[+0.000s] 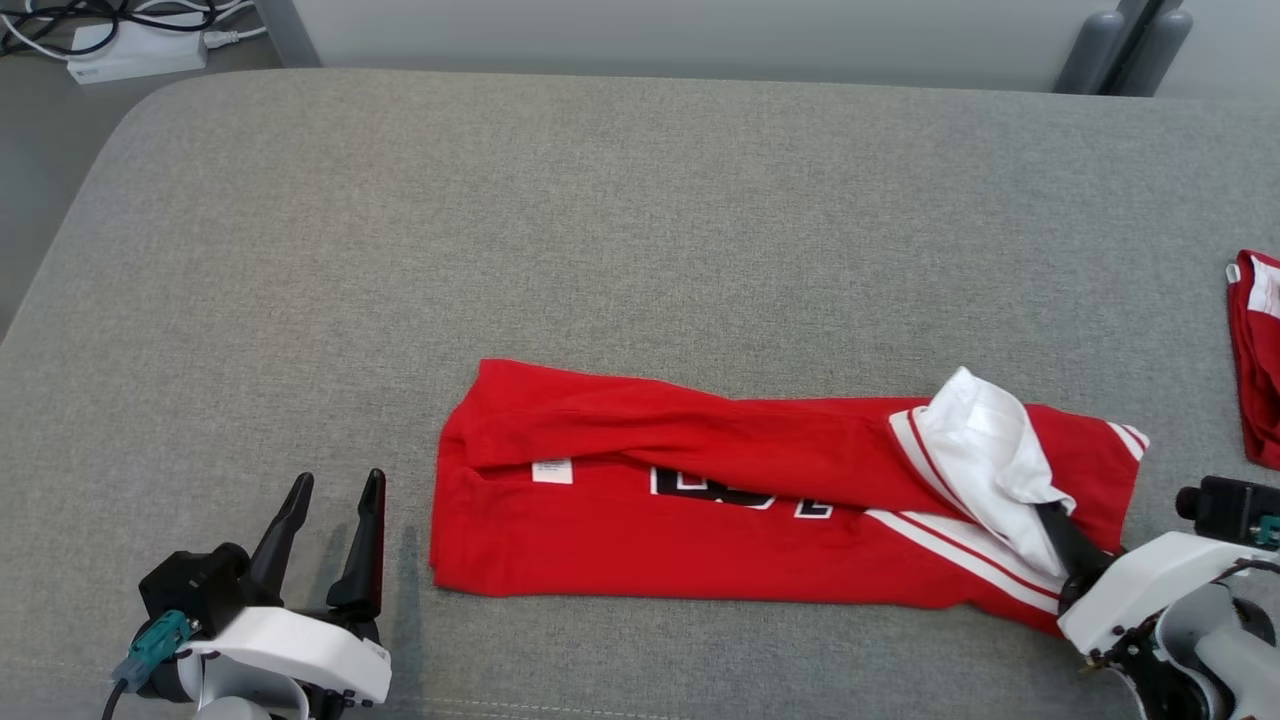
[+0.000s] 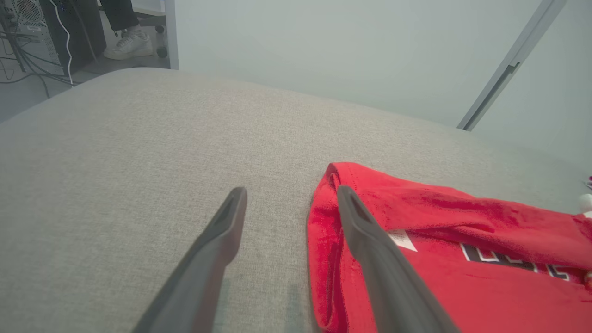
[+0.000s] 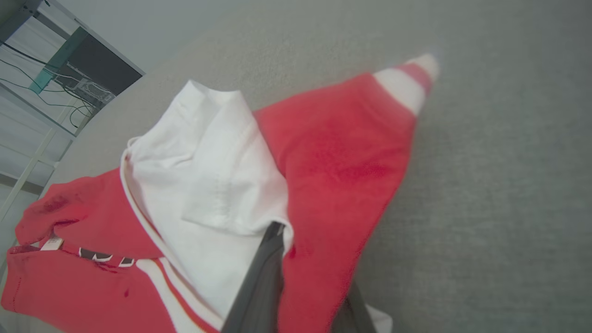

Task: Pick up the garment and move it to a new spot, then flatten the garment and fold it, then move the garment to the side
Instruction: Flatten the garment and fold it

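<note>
Red shirt (image 1: pixel 700 520) is folded lengthwise; our right fingers (image 1: pixel 1070 540) clamp its sleeve end, left fingers (image 1: pixel 362 545) apart beside it. We reckon cross-fold, side-move remain.

Setting: a lab-type workroom. Past the far left corner of my grey cloth-covered table (image 1: pixel 640 200) lie a power strip (image 1: pixel 135 52) and loose cables (image 1: pixel 60 20). What looks like a computer tower (image 2: pixel 28 27) stands there, with pale partition walls (image 1: pixel 650 35) behind.

We see a grey fabric surface (image 1: pixel 640 200). A folded red-and-white garment (image 1: pixel 700 540) lies on it, another red garment (image 1: pixel 1258 380) at its right edge.
</note>
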`<state>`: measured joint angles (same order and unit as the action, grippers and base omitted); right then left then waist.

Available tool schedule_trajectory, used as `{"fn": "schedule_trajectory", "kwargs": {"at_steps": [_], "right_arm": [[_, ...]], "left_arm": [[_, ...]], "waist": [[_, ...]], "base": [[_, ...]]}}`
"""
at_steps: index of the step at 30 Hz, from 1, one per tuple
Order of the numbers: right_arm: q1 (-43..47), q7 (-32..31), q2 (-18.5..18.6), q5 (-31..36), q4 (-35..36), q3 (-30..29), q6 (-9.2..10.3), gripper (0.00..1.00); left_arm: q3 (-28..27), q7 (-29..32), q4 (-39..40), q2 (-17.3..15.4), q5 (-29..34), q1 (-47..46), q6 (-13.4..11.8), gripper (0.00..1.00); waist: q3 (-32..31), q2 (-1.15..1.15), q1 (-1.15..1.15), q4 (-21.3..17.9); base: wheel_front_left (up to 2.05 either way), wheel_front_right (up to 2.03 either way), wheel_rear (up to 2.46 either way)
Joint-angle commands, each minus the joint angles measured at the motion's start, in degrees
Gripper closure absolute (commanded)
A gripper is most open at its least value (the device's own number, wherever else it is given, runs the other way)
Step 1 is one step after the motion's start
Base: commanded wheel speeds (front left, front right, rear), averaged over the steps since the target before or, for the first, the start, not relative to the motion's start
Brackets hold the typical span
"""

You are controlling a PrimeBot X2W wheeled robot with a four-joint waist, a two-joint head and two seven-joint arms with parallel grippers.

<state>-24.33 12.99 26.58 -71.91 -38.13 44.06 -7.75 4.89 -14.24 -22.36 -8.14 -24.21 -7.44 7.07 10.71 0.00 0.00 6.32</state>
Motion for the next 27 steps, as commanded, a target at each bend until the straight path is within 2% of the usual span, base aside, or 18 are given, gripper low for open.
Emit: {"fn": "schedule_trajectory", "kwargs": {"at_steps": [1,7,16,22,27], "right_arm": [[0.39,1.11,2.91,-0.1,-0.33,-0.5,0.26,1.0],[0.47,1.48,7.87,-0.04,1.11,-1.93,0.26,1.0],[-0.63,-1.89,12.25,-0.43,20.6,1.77,0.26,1.0],[-3.3,-6.67,10.32,0.43,27.71,5.54,0.26,1.0],[-7.05,-10.52,5.48,1.4,27.15,8.66,0.26,1.0]], "left_arm": [[-1.55,-0.75,1.56,-1.39,-0.42,-1.22,0.42,0.0],[-0.79,-0.75,1.33,-1.25,-0.25,-1.06,0.42,0.0],[1.5,-0.75,0.55,-0.42,-0.31,-0.88,0.42,0.0],[3.42,-0.75,0.39,-0.11,-0.61,-1.59,0.42,0.0],[4.69,-0.75,0.32,0.28,-0.93,-2.16,0.42,0.0]], "waist": [[-0.2,0.0,0.0,-0.4],[-0.69,0.0,0.0,-1.92],[-1.75,0.0,0.0,-3.46],[-1.31,0.0,0.0,-2.06],[-0.26,0.0,0.0,0.42]], "base": [[0.0,0.0,0.0],[0.0,0.0,0.0],[0.0,0.0,0.0],[0.0,0.0,0.0],[0.0,0.0,0.0]]}}
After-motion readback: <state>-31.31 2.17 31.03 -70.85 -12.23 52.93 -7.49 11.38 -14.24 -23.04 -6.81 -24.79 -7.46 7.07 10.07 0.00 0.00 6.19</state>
